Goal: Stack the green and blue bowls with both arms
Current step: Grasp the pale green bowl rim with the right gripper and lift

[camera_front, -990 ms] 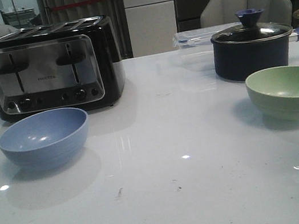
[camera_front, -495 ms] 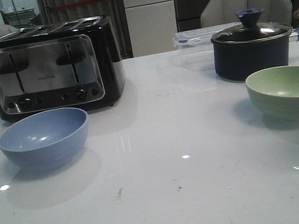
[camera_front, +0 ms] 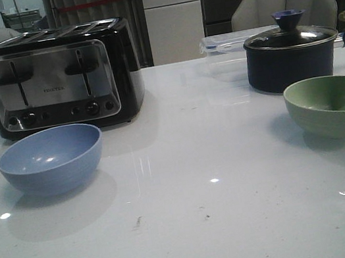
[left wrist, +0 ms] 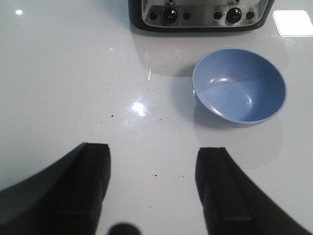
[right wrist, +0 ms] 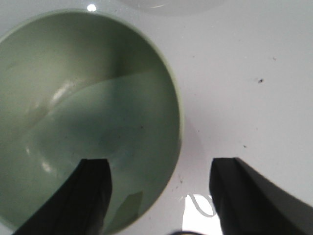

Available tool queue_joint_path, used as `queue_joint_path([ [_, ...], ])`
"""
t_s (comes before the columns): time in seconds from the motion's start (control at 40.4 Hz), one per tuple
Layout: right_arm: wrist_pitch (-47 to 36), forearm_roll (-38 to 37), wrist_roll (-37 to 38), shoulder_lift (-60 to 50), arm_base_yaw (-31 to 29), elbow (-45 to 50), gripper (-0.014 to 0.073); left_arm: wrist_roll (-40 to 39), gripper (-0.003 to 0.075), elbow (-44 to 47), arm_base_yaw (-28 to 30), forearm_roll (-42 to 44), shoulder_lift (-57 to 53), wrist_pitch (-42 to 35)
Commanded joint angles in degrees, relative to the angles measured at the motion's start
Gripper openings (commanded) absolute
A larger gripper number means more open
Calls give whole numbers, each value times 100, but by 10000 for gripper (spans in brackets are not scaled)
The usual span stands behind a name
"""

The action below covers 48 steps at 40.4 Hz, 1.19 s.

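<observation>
Green bowl (camera_front: 333, 106): near the table's right edge, upright, nothing in it.
Right gripper (right wrist: 161, 193): fingers spread wide, holding nothing; one finger (right wrist: 90, 196) over the bowl's inside, the other outside its rim.
Blue bowl (camera_front: 51, 159): toward the left edge, upright, nothing inside, just in front of the toaster.
Left gripper (left wrist: 154, 188): spread wide above bare white table (camera_front: 202, 184), holding nothing, apart from the blue bowl.
Toaster (camera_front: 60, 77): black and chrome, four slots; small brand lettering unreadable.
Lidded pot (camera_front: 290, 55): dark navy, glass lid on, behind the green bowl.
Clear plastic box (camera_front: 224, 43): beside the pot; contents cannot be told.
</observation>
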Motion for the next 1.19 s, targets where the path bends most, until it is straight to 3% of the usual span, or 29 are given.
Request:
queue_joint_path([
  [0.0,-290,2,-2,136,-31,-427,539,-4,454,-206,2,-18,7,-421],
  [0.223,-218,-87,-2,672,-31,-831,524,-4,454,-206,2,-18,7,-421],
  [0.445,-324,-87,-2,734,-31,-880,244,-4,454,-206,2,-18,7,-421],
  [0.643,-325,-87,-2,657,-31,-900,54,-4,454,-206,2,-18,7,-421],
  [0.866,-280,-30,-2,215,304,-920,57,-4,454,-206,2,-18,7,-421],
  [1.163,-222,95,-2,37,1766,-920,57,-4,454,-206,2,-18,7,-421],
])
